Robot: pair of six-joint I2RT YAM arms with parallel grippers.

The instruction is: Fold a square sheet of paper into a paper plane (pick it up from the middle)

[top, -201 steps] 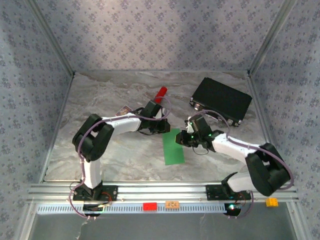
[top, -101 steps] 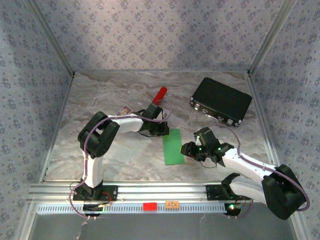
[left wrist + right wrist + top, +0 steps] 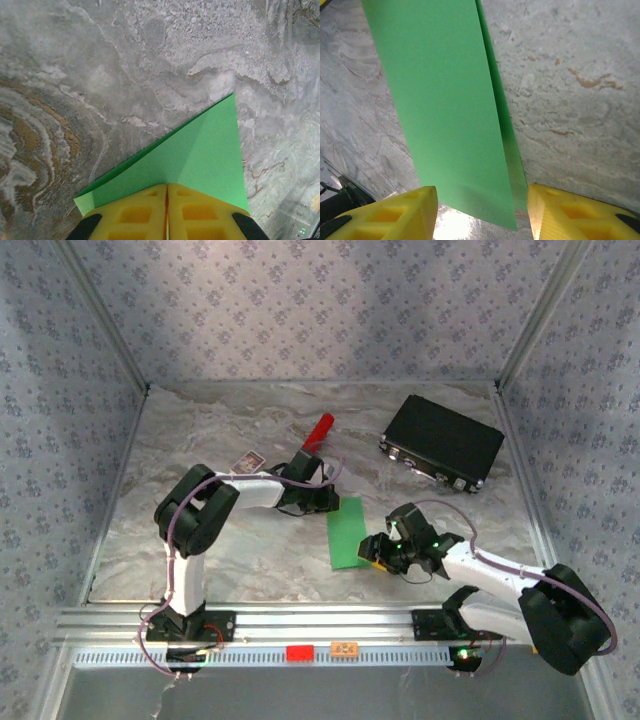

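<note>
Item: green sheet of paper (image 3: 347, 535), folded to a long strip, flat on the marble table (image 3: 240, 550) between both arms. Left gripper (image 3: 167, 186): fingers clenched together on the strip's far end. Right gripper (image 3: 482, 192): jaws released, spread either side of the near end.

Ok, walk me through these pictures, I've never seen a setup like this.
Two robot arms are bolted at the near edge of a table. One picture looks down from behind them; the other two come from cameras on the wrists, yellow fingers in view. On the table lie a folded green paper, a red cylinder, a black case and a small card. The left gripper is shut, pinching the paper's far end. The right gripper is open, straddling its near end, holding nothing.
</note>
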